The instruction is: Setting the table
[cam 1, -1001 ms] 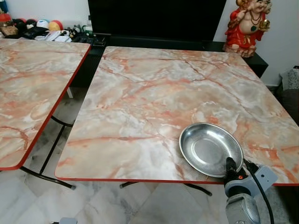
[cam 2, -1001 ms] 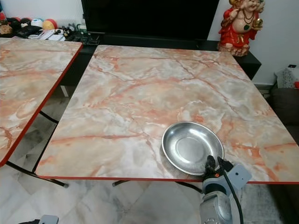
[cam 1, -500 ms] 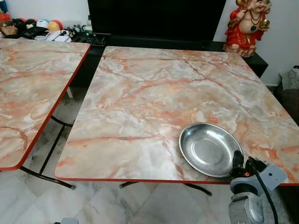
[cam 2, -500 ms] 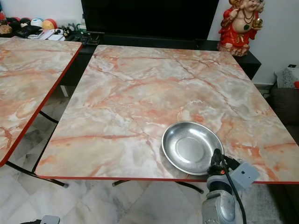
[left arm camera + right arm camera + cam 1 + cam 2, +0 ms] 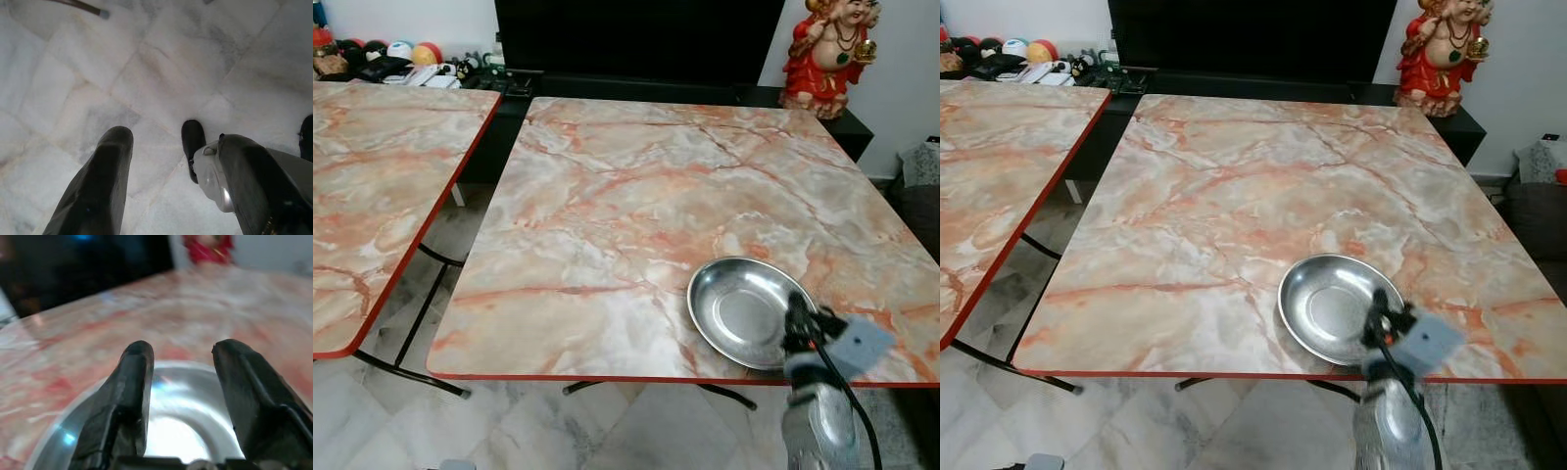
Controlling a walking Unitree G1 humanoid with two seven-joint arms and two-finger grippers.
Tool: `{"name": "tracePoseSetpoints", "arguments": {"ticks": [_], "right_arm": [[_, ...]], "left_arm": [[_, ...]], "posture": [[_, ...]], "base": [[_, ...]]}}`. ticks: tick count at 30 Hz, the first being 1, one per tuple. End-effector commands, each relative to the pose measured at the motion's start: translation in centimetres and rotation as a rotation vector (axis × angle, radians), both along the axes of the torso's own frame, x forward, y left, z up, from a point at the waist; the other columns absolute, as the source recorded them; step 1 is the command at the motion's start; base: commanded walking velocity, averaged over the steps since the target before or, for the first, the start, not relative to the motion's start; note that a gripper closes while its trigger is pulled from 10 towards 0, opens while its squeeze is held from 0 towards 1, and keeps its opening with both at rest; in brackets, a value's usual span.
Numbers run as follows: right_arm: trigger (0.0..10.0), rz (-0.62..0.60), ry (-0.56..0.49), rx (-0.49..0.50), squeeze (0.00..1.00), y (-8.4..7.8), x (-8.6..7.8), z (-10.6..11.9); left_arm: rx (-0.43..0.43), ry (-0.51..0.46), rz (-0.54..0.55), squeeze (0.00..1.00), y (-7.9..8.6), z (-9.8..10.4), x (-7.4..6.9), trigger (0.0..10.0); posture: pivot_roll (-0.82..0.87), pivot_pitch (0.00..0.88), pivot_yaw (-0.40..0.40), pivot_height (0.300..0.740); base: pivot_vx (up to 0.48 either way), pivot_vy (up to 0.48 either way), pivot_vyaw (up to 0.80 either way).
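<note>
**Right gripper moving over the steel plate, nothing grabbed**

The steel plate (image 5: 747,311) is sitting near the front middle of the marble-look desk (image 5: 636,196), close to its red front edge. The right gripper (image 5: 181,352) is moving over the plate's near rim, jaws spread fairly wide with a clear gap and nothing between them. Can't tell if the fingertips (image 5: 138,357) are actually touching the metal, the wrist view is a bit blurry. The left gripper (image 5: 171,147) is dangling idle above the tiled floor (image 5: 161,73), jaws open and empty too. A second desk (image 5: 372,186) is standing off to the left, and a red figurine (image 5: 824,54) is sitting behind the far right corner.
</note>
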State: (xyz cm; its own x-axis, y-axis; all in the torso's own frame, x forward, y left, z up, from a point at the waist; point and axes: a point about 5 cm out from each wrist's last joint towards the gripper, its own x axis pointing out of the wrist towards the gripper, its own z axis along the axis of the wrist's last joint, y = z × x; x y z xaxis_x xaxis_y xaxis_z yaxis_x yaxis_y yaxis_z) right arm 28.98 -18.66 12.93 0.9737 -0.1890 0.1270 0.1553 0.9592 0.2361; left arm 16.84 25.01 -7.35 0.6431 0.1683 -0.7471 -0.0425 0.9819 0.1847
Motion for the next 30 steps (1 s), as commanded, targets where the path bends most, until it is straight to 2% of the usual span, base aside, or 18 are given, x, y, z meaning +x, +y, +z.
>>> {"name": "tracePoseSetpoints", "arguments": {"ticks": [1,5,9,13,16,17,20,30], "right_arm": [[10.0,0.036,0.002,-0.057,0.0,0.2,-0.1,-0.1],[10.0,0.089,-0.009,-0.101,0.0,0.5,0.3,0.1],[10.0,0.1,-0.005,-0.101,0.0,0.8,0.4,0.0],[10.0,0.127,0.009,-0.128,0.0,0.9,-0.2,-0.5],[10.0,0.147,0.015,-0.222,0.0,-0.1,-0.9,-0.7],[10.0,0.116,0.023,-0.232,0.0,-1.4,-1.2,-0.6],[10.0,0.095,0.03,-0.262,0.0,-2.7,-1.6,-0.5],[10.0,0.098,0.032,-0.271,0.0,-2.8,-1.7,-0.5]], "left_arm": [[-0.005,0.03,0.03,0.0,0.4,-0.3,-0.8,10.0],[-0.006,0.019,0.037,0.0,0.4,-0.2,-0.5,10.0],[-0.012,0.011,0.042,0.0,0.2,-0.1,-0.2,10.0],[-0.013,0.0,0.037,0.0,0.1,0.1,0.3,10.0],[-0.004,-0.008,0.03,0.0,0.5,0.3,0.6,10.0],[0.004,-0.006,0.028,0.0,0.8,0.4,0.6,10.0],[0.018,-0.007,0.021,0.0,1.2,0.6,0.6,10.0],[0.021,-0.007,0.019,0.0,1.2,0.6,0.6,10.0]], "posture": [[0.04,0.113,-0.058,0.74],[0.04,0.089,-0.066,0.74],[0.03,0.07,-0.057,0.74],[0.02,0.058,-0.05,0.74],[0.01,0.051,-0.044,0.74],[0.0,0.047,-0.041,0.74],[0.0,0.042,-0.035,0.74],[-0.01,0.04,-0.033,0.74]], "base": [[0.0,0.0,0.0],[0.0,0.0,0.0],[0.0,0.0,0.0],[0.0,0.0,0.0],[0.0,0.0,0.0],[0.0,0.0,0.0],[0.0,0.0,0.0],[0.0,0.0,0.0]]}}
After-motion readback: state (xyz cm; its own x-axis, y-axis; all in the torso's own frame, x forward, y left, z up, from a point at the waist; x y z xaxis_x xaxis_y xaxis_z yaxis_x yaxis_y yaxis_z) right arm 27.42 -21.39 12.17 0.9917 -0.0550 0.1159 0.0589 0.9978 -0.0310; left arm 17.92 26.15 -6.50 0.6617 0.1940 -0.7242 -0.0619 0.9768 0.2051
